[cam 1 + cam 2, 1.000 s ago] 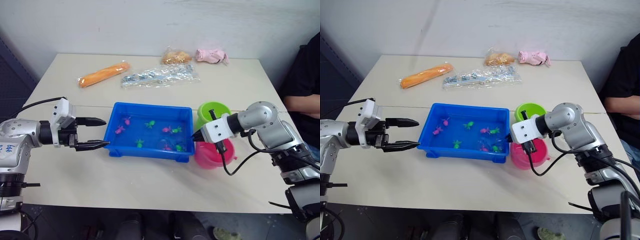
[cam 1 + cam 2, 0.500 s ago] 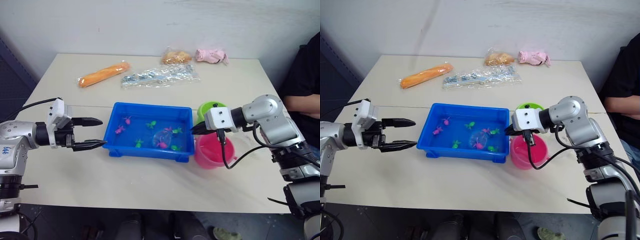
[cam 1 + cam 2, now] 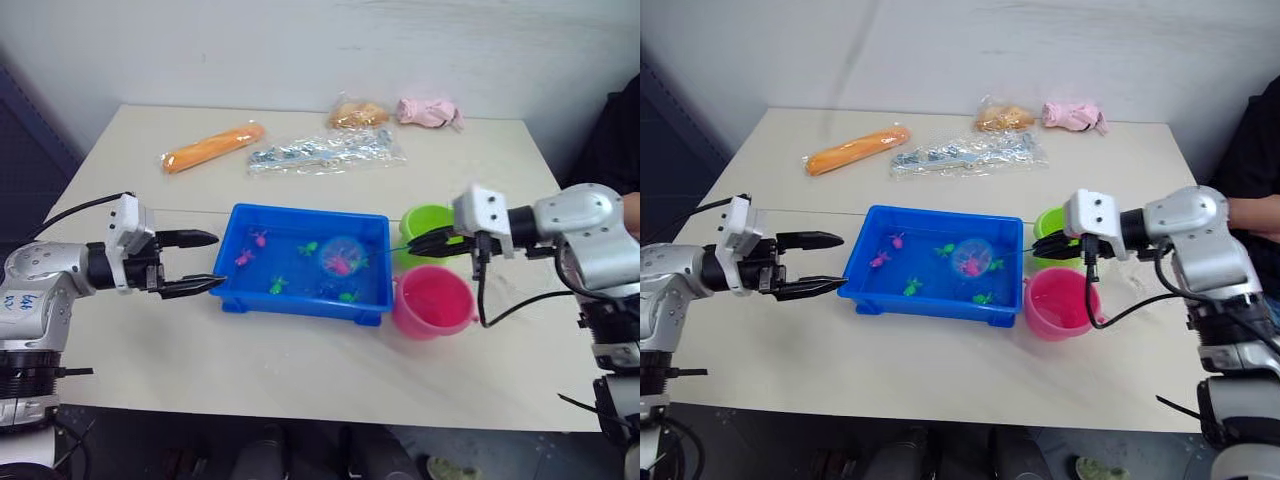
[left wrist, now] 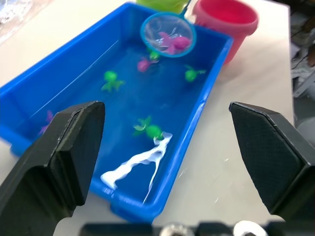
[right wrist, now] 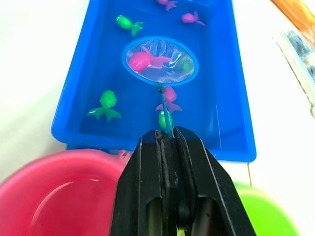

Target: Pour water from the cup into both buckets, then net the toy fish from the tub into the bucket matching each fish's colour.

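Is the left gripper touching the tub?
Apart. In the left eye view, the left gripper's lower fingertip overlaps the tub's rim, but the gripper is held above it.

Hardly any writing can be read here. The one mark sits on the robot's left forearm point(image 3: 28, 297), at the near left of the scene: small blue handwritten characters on the pale casing, perhaps digits, too small to make out. The clear bags at the far side of the table point(image 3: 300, 340), the blue tub point(image 3: 228, 292) and the two buckets show no print that can be made out.
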